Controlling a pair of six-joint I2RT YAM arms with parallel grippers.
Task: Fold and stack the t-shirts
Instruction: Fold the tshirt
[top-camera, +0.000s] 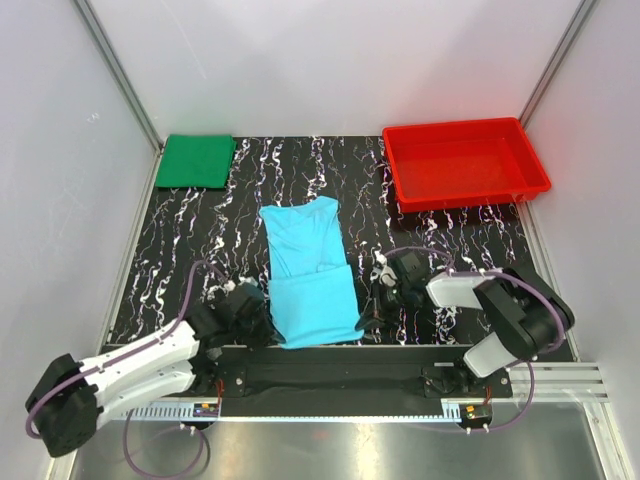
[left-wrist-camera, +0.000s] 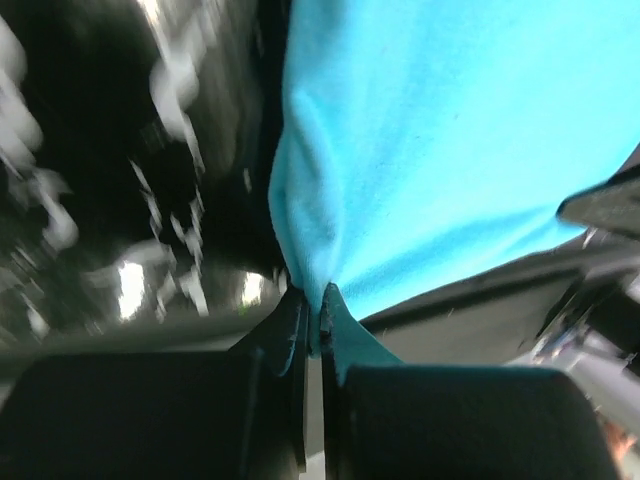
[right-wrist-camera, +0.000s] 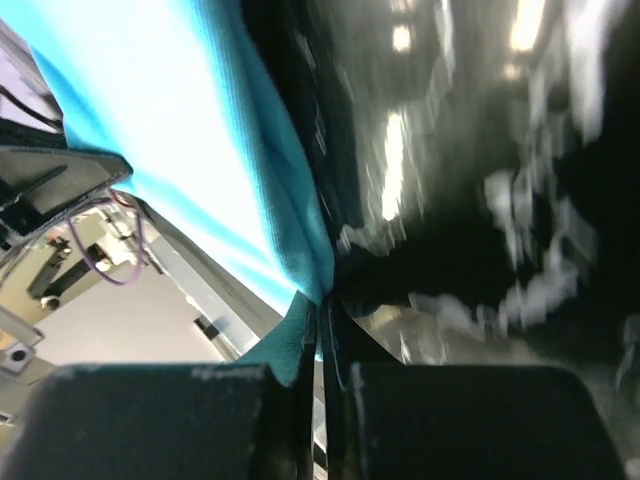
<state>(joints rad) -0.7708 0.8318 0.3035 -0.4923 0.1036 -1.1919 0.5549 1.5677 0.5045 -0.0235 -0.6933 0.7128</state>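
L fingers (left-wrist-camera: 285, 335) + R fingers (right-wrist-camera: 355, 335) both pressed together, pinching the cyan-blue shirt (top-camera: 310, 275) at its near corners.
Shirt's mid-table (top-camera: 450, 250), close to my bases, long axis near-to-far, far end leaning a touch left; near half looks doubled over. Green shirt (top-camera: 197, 160) folded flat, far-left corner, well apart. Wrist cams blurry, cloth cut off by frame, so can't tell collar from hem.
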